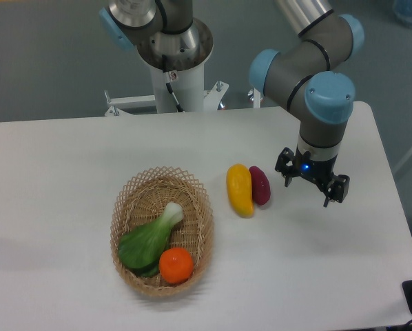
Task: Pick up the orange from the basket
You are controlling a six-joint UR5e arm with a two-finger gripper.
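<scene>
In the basket (127,196), left of everything else, the orange (176,265) sits at the near end touching a green vegetable (149,241). Right of the basket lie a yellow fruit (239,189) and purple fruit (260,185), then the gripper (311,185), jaws apart, empty. The orange looks firm, smooth, likely slippery: grip across its widest middle.

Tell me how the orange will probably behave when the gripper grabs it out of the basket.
The orange is round and glossy, so it may slip or roll between the fingers unless it is gripped across its middle. It rests against the green vegetable and near the basket wall, which probably keeps it from rolling far. The gripper is off to the side.
</scene>
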